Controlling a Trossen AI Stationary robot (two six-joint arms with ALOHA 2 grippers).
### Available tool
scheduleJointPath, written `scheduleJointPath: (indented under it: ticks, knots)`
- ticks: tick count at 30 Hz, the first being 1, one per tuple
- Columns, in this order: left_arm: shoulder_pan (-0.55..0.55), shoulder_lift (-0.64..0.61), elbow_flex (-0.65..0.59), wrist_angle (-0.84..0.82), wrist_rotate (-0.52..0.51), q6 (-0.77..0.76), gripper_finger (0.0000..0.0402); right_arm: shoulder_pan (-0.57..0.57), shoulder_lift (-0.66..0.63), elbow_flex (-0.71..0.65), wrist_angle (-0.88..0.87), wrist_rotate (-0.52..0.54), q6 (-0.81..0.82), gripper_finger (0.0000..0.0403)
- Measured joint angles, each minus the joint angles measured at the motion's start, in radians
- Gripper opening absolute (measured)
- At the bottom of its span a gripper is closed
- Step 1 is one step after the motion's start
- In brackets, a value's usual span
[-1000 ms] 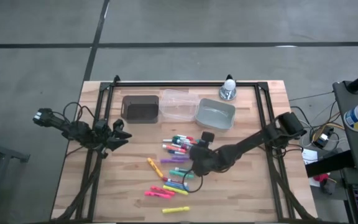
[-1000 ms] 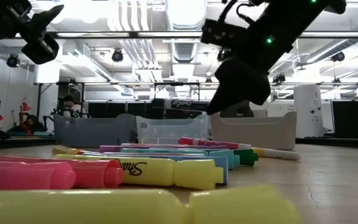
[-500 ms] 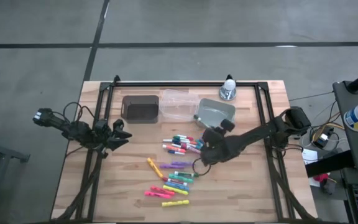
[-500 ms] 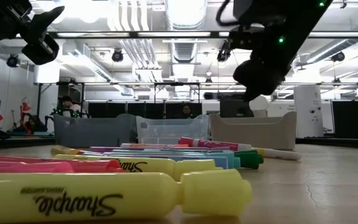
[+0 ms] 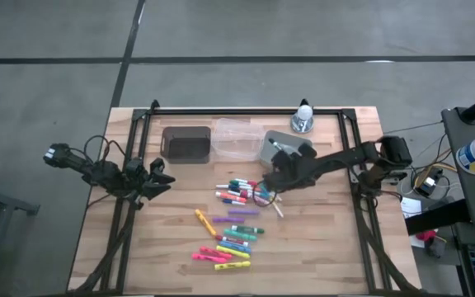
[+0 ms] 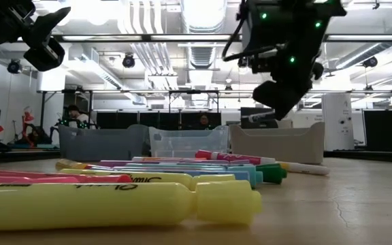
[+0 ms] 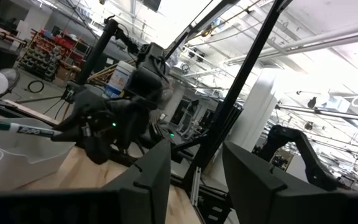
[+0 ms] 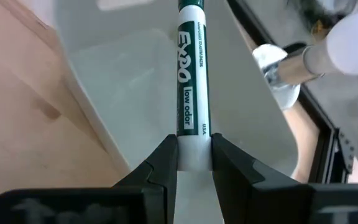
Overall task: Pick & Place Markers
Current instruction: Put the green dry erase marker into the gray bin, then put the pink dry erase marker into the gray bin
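My right gripper (image 8: 193, 163) is clenched on a green marker (image 8: 191, 81) by its tail, so the cap end points out over the grey bin (image 5: 291, 147) at the far side of the bench (image 5: 336, 247), probably for a drop there. The other markers (image 5: 233, 221) lie scattered mid-bench. My left gripper (image 7: 194, 171) waits at the left edge, jaws released and holding nothing.

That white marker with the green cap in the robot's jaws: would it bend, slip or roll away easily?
The green-capped marker probably stays stiff: it juts straight out of the right gripper without sagging. Its smooth, glossy barrel might slide if the jaws loosened. Being round, it would likely roll on the table, less so in the grey bin beneath it.
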Motion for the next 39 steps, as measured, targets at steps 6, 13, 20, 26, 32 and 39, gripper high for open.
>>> scheduleJointPath:
  ticks: [6, 13, 20, 26, 32, 39]
  knots:
    - [0.0, 0.0, 0.0, 0.0, 0.0, 0.0, 0.014, -0.028, 0.0, -0.002, 0.002, -0.015, -0.038, 0.0075]
    - [0.0, 0.0, 0.0, 0.0, 0.0, 0.0, 0.014, -0.028, 0.0, -0.002, 0.003, -0.023, -0.044, 0.0075]
    - [0.0, 0.0, 0.0, 0.0, 0.001, -0.002, 0.014, -0.028, 0.0, -0.002, 0.005, -0.019, -0.042, 0.0093]
    - [0.0, 0.0, 0.0, 0.0, 0.001, -0.003, 0.014, -0.027, 0.0, -0.002, 0.006, -0.012, -0.04, 0.013]
    - [0.0, 0.0, 0.0, 0.0, 0.001, -0.003, 0.014, -0.027, 0.001, -0.002, 0.007, -0.012, -0.037, 0.015]
    - [0.0, 0.0, 0.0, 0.0, 0.001, 0.009, 0.014, 0.012, 0.001, 0.032, 0.011, -0.029, -0.043, 0.0146]
